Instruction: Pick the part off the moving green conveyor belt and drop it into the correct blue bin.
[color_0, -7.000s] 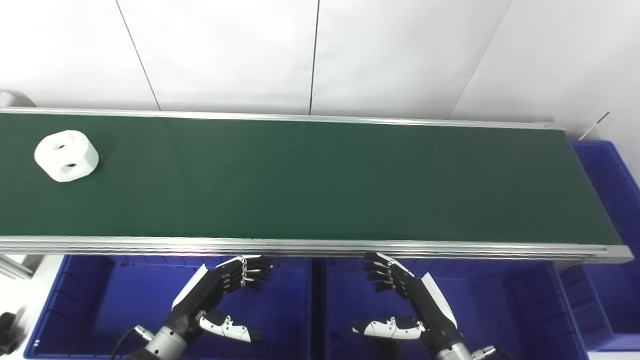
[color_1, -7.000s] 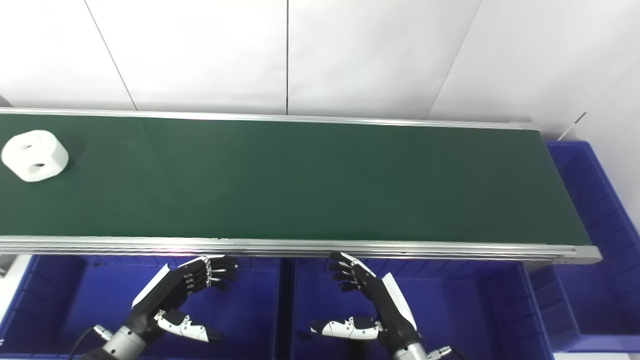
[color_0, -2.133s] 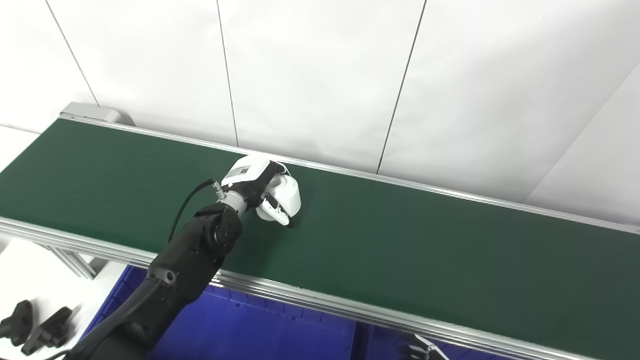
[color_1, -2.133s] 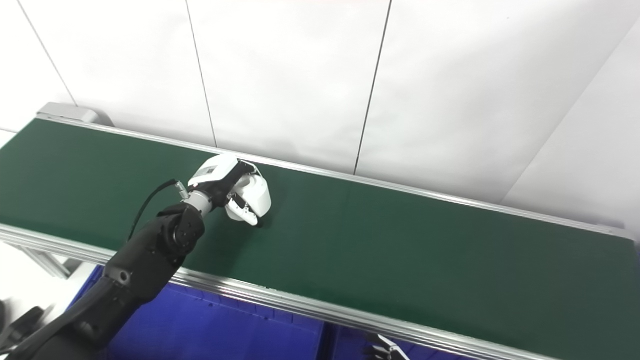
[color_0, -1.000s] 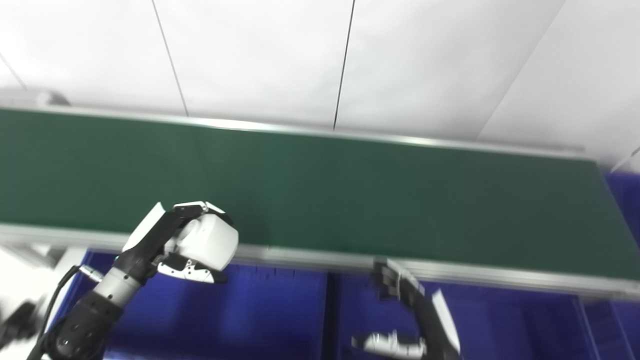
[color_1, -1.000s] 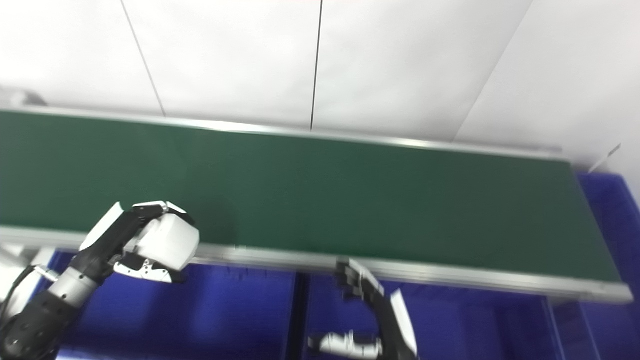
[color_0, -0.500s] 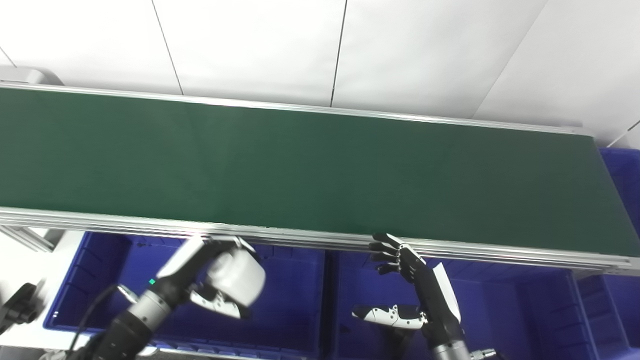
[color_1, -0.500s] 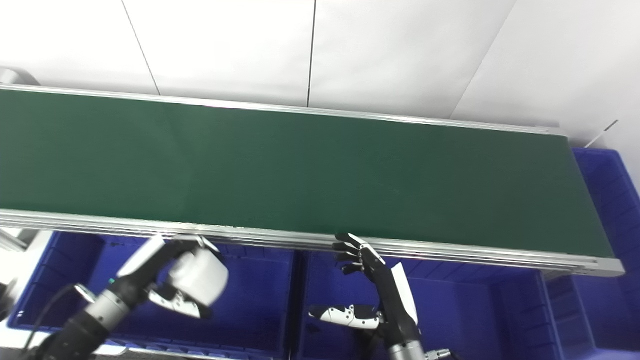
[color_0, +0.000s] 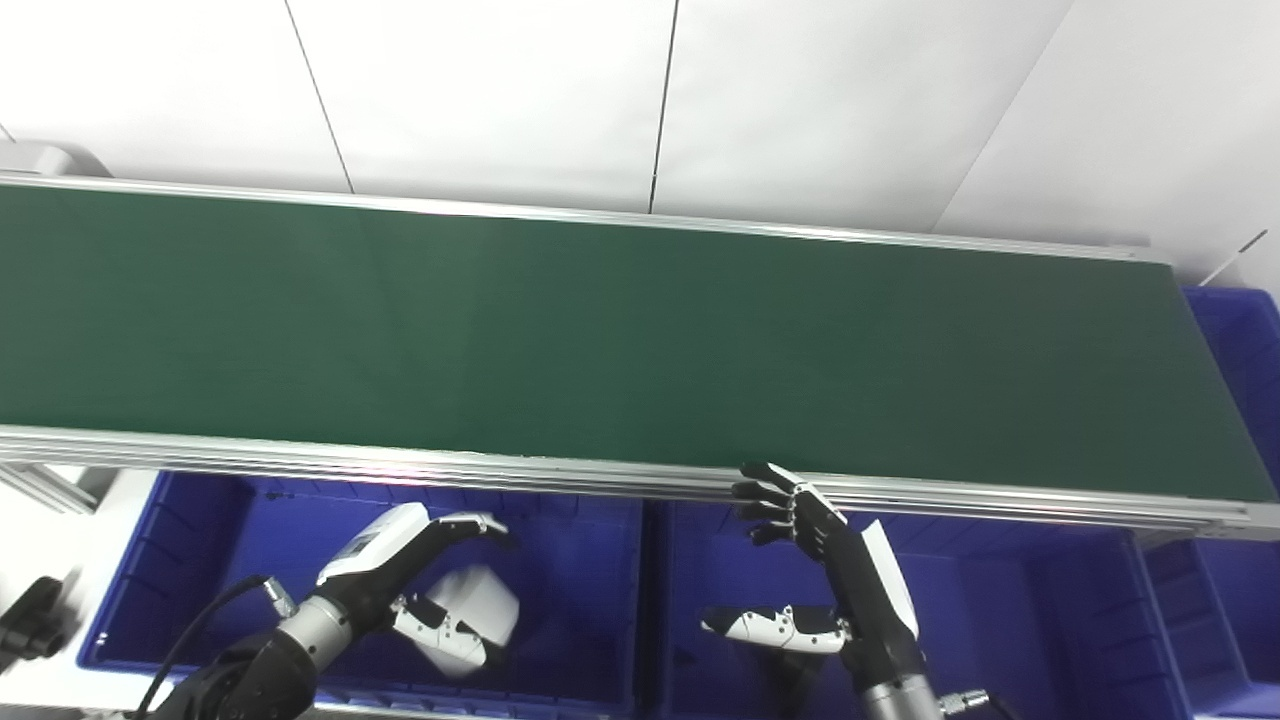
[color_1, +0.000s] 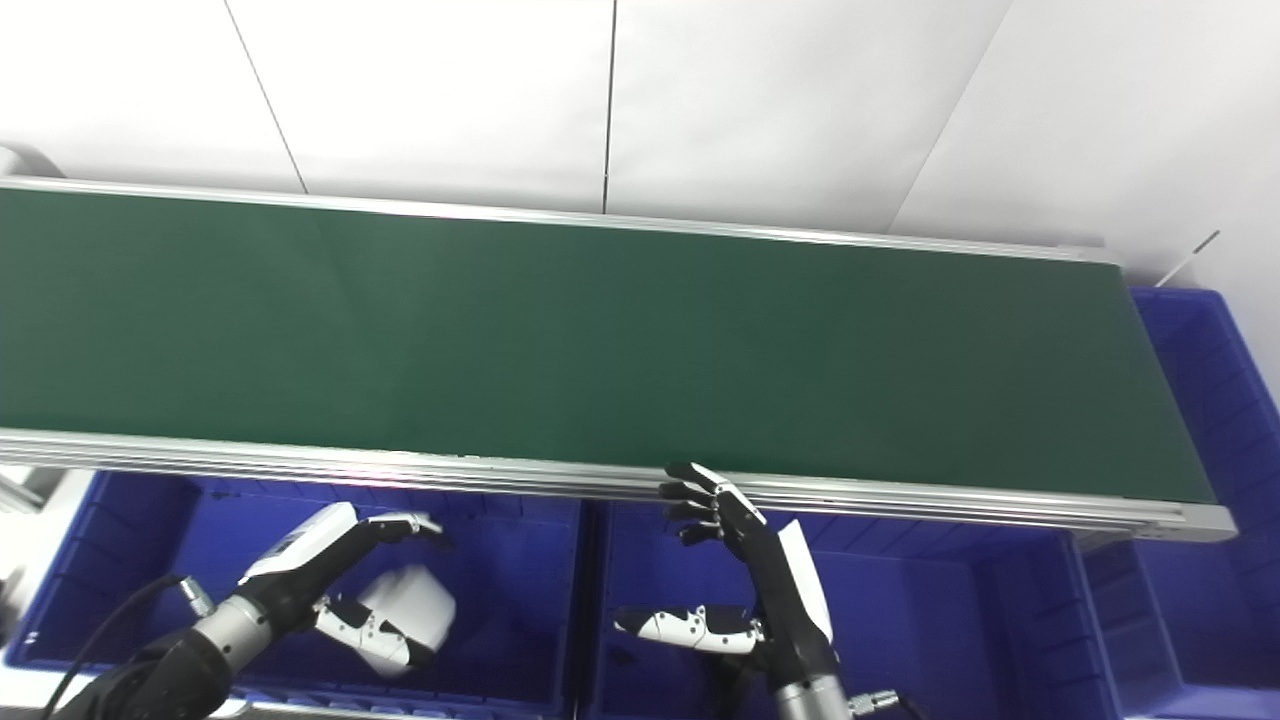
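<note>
This looks like a robotics lab or a small sorting test cell set up as a factory line. A long green conveyor belt with bare aluminium side rails runs across the scene in front of plain white wall panels. Blue plastic bins stand in a row under the belt's near edge, and another sits at its right end, though only partly in view.

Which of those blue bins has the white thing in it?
The leftmost blue plastic bin, under the left hand: the white rounded part shows inside it, just below the spread fingers. The other bins show none.
</note>
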